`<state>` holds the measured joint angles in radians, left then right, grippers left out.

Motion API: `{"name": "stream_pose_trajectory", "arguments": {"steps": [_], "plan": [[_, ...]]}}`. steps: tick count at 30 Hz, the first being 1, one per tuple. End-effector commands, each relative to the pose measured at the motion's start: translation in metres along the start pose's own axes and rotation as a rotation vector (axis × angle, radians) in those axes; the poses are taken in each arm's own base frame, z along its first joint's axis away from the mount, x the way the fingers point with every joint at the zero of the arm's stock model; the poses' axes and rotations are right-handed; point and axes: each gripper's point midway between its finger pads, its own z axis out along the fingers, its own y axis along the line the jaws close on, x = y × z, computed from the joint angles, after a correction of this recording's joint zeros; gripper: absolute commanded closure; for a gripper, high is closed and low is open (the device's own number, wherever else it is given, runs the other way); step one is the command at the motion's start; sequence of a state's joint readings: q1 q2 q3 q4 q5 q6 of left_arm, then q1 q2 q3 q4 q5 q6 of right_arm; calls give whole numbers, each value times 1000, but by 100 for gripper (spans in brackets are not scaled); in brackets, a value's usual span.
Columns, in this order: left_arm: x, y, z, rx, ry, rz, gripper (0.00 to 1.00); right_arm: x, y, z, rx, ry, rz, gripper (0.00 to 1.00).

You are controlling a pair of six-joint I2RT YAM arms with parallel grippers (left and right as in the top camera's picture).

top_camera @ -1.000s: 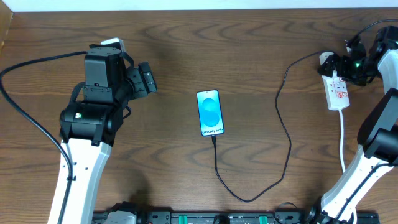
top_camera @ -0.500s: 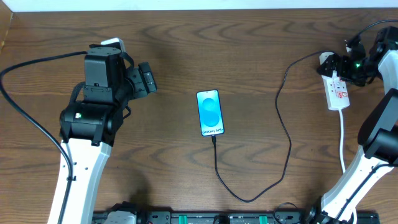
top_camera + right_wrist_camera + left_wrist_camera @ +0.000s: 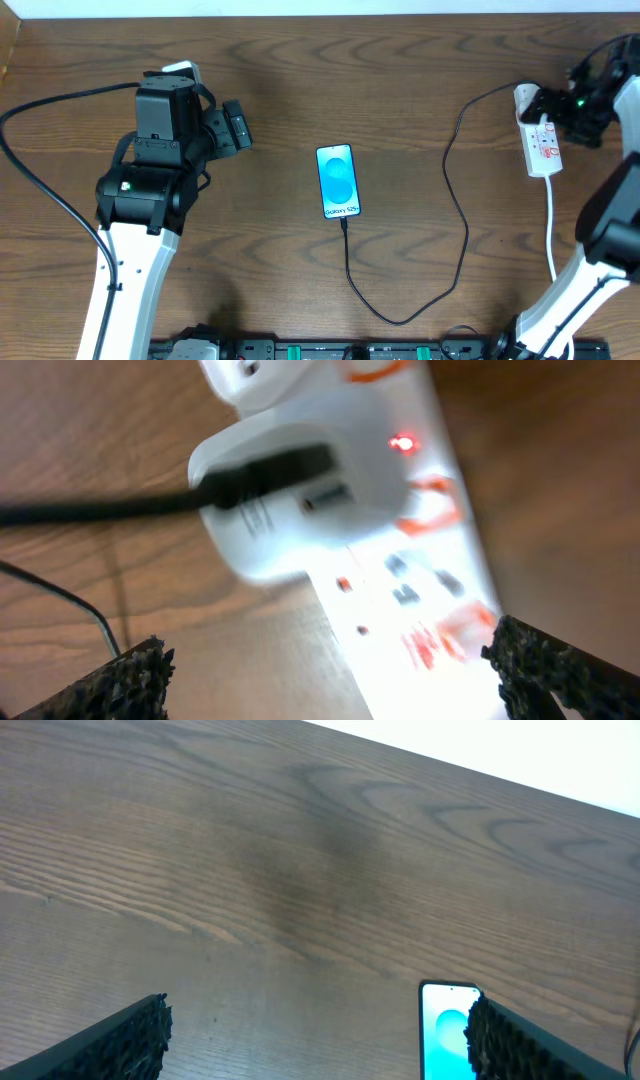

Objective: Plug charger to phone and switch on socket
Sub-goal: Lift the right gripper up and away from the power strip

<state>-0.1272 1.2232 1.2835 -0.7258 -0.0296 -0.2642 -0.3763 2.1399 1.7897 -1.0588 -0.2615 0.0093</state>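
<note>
The phone (image 3: 338,181) lies in the middle of the table, blue screen up, and shows at the bottom of the left wrist view (image 3: 447,1030). The black charger cable (image 3: 455,215) runs from the phone's near end in a loop to its white plug head (image 3: 524,98), seated in the white socket strip (image 3: 543,145). In the right wrist view the plug head (image 3: 300,490) sits in the strip (image 3: 420,600) with a red light lit beside it. My right gripper (image 3: 560,105) is open, just above the strip. My left gripper (image 3: 235,125) is open and empty, left of the phone.
The strip's white cord (image 3: 551,225) runs toward the table's front at the right. The table's back edge meets a white surface (image 3: 560,760).
My right gripper has shifted slightly to the right and away from the plug head. The left arm, phone and cable have not moved.
</note>
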Motion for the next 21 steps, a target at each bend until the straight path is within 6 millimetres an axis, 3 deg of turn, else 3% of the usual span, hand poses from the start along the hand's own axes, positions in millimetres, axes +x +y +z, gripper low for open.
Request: {"name": "stream_pose_trajectory", "arguments": {"steps": [1, 5, 10, 15, 21], "plan": [[-7, 0, -4, -6, -20, 8, 7, -9, -1, -84, 167, -181, 55, 1], [-7, 0, -4, -7, -20, 8, 7, 4, 22, -142, 157, -282, 31, 1], [-7, 0, -4, -6, -20, 8, 6, 14, 50, -189, 113, -393, -4, 1], [-7, 0, -4, -6, -20, 8, 7, 19, 55, -210, 106, -445, -14, 1], [-7, 0, -4, -6, -20, 8, 7, 20, 55, -211, 107, -448, -14, 1]]}}
